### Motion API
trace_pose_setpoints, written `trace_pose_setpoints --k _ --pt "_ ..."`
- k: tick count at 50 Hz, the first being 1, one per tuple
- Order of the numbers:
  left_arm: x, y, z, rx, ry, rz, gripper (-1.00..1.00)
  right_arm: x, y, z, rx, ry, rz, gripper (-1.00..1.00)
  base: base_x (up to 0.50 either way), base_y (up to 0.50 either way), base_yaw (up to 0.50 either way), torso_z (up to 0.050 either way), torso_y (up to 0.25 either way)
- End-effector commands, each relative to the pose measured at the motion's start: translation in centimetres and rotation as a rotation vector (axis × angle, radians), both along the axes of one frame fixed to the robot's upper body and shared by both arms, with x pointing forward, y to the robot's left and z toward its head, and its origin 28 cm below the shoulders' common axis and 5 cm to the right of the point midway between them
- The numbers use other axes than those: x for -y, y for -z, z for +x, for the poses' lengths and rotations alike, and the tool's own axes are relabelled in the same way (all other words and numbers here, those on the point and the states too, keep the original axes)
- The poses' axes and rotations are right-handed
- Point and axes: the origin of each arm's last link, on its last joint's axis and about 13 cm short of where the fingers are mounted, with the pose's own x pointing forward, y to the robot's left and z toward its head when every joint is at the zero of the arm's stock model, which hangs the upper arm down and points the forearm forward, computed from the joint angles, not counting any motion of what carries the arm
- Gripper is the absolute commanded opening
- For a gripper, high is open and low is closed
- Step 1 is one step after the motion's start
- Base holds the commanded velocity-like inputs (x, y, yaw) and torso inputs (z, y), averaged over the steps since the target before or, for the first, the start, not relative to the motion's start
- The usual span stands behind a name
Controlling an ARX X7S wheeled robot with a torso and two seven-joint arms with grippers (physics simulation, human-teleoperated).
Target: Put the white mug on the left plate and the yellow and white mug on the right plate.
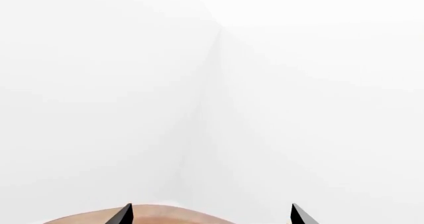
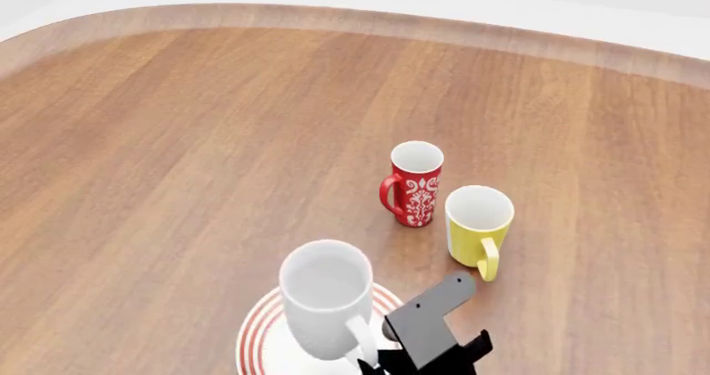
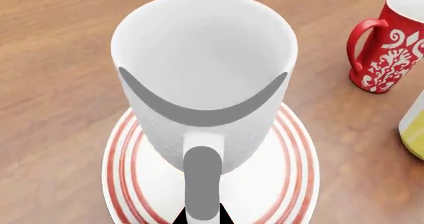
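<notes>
The large plain white ceramic mug is upright over the round red-ringed plate at the near edge, and the right gripper is holding its handle (jaws closed on it). The left gripper is waiting open and empty, seeing only white background.

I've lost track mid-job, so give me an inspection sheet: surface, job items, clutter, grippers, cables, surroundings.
Surface: wooden table, curved far edge.
Job items: white mug over a red-ringed plate, handle toward the robot; whether it rests on the plate cannot be told. yellow and white mug upright on bare wood. Only one plate in view.
Clutter: red patterned mug upright beside the yellow one.
Grippers: right gripper holding the white mug's handle; left gripper open, facing a white wall.
Cables: nothing seen.
Surroundings: plain white.
</notes>
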Motion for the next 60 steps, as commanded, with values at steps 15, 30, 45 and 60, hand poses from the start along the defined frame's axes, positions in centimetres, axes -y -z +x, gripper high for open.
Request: trace_pose_setpoints --k 15,30,45,60 --pt "0.0 -0.2 -0.1 0.007 0.005 -0.004 1.00 -1.1 1.3 1.5 -0.045 -0.010 -0.013 -1.00 0.00 0.00 0.00 0.000 0.000" --pt "0.0 -0.2 -0.2 0.009 0.007 -0.003 1.00 -1.2 0.6 1.5 0.005 0.010 0.002 1.00 0.00 0.00 0.00 0.000 0.000" --pt "0.2 -0.1 -0.3 0.005 0.016 0.000 1.00 4.4 -2.5 -14.7 0.152 0.134 0.090 1.00 0.00 0.00 0.00 0.000 0.000" --pt "0.7 -0.4 0.4 0.016 0.063 0.002 1.00 4.4 -8.8 -14.3 0.514 0.212 0.250 1.00 0.00 0.00 0.00 0.000 0.000"
